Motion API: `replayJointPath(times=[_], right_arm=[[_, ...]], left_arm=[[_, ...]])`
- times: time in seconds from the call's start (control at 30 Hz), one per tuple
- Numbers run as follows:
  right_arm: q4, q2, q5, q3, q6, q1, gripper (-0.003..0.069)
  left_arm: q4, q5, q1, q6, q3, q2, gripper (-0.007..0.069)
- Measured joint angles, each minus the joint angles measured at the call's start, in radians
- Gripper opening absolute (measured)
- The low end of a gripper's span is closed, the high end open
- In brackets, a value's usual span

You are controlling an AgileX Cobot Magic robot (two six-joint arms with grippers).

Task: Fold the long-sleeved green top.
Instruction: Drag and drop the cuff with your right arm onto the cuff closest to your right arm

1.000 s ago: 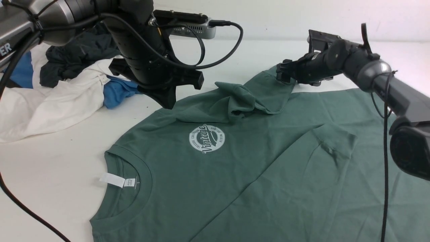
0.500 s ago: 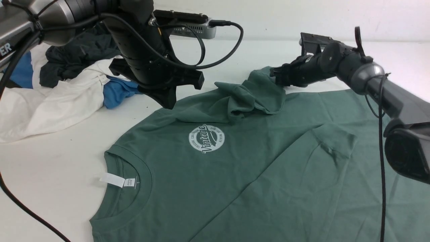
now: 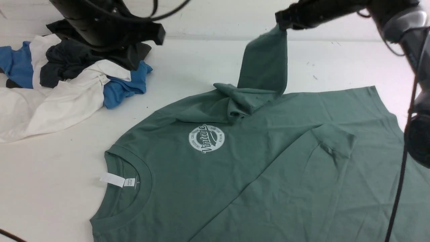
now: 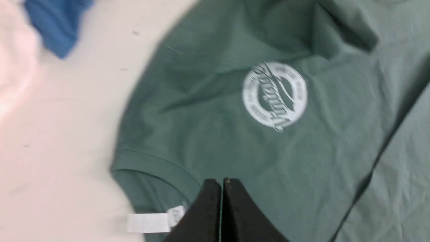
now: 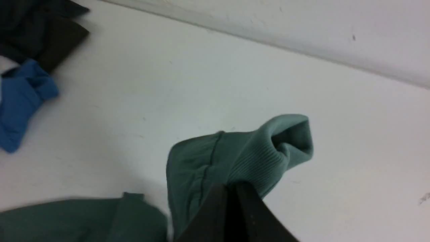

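Round white logo (image 3: 206,138) on the chest of the green long-sleeved top (image 3: 255,188): script word "Vintage" across its centre. The ring lettering around it is too small to read. White neck tag (image 3: 117,180) inside the collar, toward the near edge of the desk (image 3: 50,188): print illegible.

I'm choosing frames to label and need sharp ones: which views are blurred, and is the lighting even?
Front view: cloth sharp but both grippers motion-blurred, evenly lit, soft shadows only; the logo on the green long-sleeved top reads clearly. Left wrist view: motion-smeared, logo lettering unreadable, the shut left gripper crisper. Right wrist view: mildly soft, yet the ribbing of the cuff pinched by the right gripper shows.
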Motion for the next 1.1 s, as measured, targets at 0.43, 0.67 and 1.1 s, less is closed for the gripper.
replayJointPath(times=[0.43, 0.67, 1.1], right_arm=[[0.092, -0.548, 0.124, 0.296, 0.021, 0.001, 0.0003], [0.086, -1.016, 0.114, 1.070, -0.042, 0.069, 0.0003], [-0.110, -1.392, -0.040, 2.117, -0.079, 0.094, 0.0006]], left_arm=[[0.000, 0.017, 0.065, -0.010, 0.000, -0.094, -0.0004], [-0.021, 0.017, 0.065, -0.007, 0.000, -0.093, -0.0004], [-0.050, 0.017, 0.065, 0.053, 0.000, -0.091, -0.0004]])
